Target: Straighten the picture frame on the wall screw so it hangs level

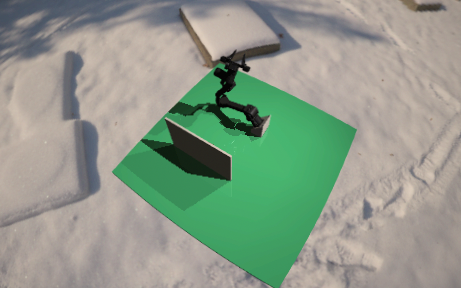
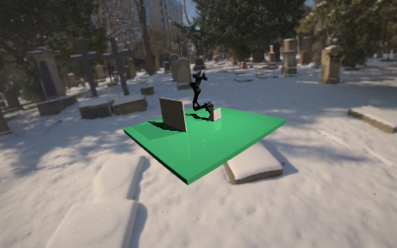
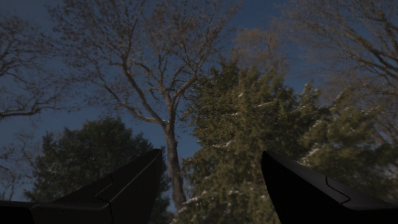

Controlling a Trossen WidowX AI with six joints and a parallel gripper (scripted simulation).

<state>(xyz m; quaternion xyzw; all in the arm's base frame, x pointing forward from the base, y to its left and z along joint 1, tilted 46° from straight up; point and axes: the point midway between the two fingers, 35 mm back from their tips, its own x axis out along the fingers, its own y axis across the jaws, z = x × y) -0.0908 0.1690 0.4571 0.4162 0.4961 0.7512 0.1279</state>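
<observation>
A grey wall panel (image 1: 199,147) (image 2: 172,113) stands upright on the green surface (image 1: 284,190) (image 2: 219,144). The top and exterior views show a bare face of the panel; I see no picture frame and no screw in any view. My gripper (image 1: 235,56) (image 2: 200,75) (image 3: 212,158) is raised high at the end of the arm, well away from the panel, and points upward. Its two dark fingers stand apart with nothing between them; the wrist view shows only sky and trees.
The arm's base (image 1: 261,126) (image 2: 215,114) sits on the green surface behind the panel. A snow-covered stone slab (image 1: 229,27) (image 2: 253,164) lies on the ground beside the green surface. Snowy ground and gravestones surround it.
</observation>
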